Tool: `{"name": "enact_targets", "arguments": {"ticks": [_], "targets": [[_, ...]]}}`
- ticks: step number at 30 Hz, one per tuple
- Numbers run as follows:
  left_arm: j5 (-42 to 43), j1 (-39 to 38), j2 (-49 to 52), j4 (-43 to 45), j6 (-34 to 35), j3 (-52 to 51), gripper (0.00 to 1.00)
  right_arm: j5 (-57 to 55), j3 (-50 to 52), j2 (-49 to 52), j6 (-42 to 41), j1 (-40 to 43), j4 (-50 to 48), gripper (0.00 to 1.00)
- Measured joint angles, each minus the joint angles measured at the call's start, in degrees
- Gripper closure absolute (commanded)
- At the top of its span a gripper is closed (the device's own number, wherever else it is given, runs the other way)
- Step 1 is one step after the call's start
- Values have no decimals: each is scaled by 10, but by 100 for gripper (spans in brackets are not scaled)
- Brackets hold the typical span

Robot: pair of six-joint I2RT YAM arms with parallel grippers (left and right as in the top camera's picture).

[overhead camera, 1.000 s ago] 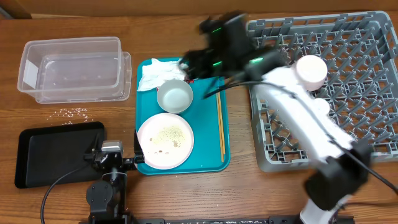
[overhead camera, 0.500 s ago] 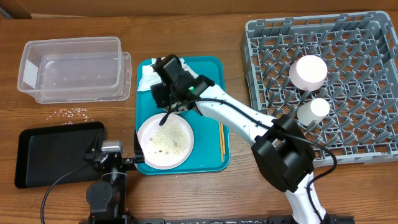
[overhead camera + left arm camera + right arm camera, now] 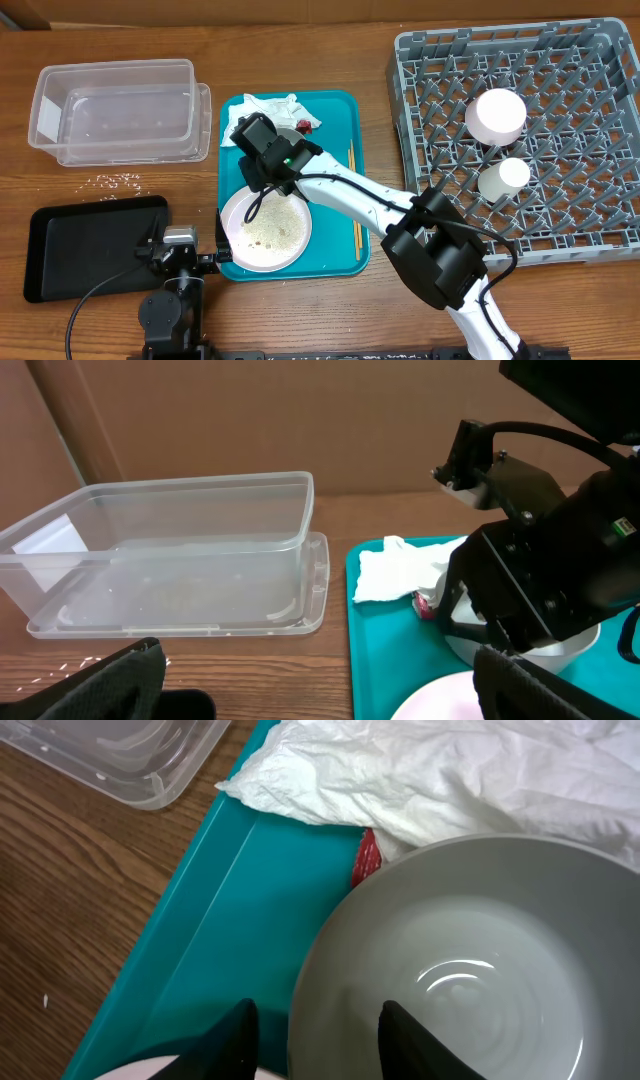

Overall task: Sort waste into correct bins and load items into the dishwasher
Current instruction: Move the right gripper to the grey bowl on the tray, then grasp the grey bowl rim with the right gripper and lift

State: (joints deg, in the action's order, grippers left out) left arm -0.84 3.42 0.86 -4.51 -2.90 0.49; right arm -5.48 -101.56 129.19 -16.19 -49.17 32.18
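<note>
My right gripper (image 3: 320,1030) is down over the grey bowl (image 3: 470,950) on the teal tray (image 3: 230,920). One finger is inside the bowl and the other outside its near rim, with a small gap showing, so the gripper is open. In the overhead view the right gripper (image 3: 262,165) hides the bowl. A crumpled white napkin (image 3: 270,108) with red bits (image 3: 366,855) lies just behind the bowl. The white plate (image 3: 265,228) carries rice-like scraps. My left gripper (image 3: 330,700) rests open near the table's front edge, holding nothing.
The clear tub (image 3: 115,110) stands at the back left and the black tray (image 3: 90,245) at the front left, with loose rice grains (image 3: 118,181) between them. The grey dish rack (image 3: 560,200) on the right holds a white bowl (image 3: 495,115) and a cup (image 3: 503,177). Chopsticks (image 3: 355,200) lie on the teal tray.
My right arm has swung left from beside the rack and come down over the grey bowl. Its jaws have narrowed around the rim. The left arm has not moved.
</note>
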Motion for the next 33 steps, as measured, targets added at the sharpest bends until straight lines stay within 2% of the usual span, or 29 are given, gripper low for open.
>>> {"name": "enact_targets", "arguments": {"ticks": [6,12,17,22,27,30,33], "targets": [[0,0,0,0,0,0,0,-12,0,0,4,-1,2,80],[0,0,0,0,0,0,0,-14,0,0,3,-1,7,80],[0,0,0,0,0,0,0,-14,0,0,0,-3,14,76],[0,0,0,0,0,0,0,-14,0,1,-1,-14,15,77],[0,0,0,0,0,0,0,-18,0,10,-1,-18,16,85],[0,0,0,0,0,0,0,-25,0,13,-2,-18,17,95],[0,0,0,0,0,0,0,-36,-7,13,-1,-18,24,96]]}}
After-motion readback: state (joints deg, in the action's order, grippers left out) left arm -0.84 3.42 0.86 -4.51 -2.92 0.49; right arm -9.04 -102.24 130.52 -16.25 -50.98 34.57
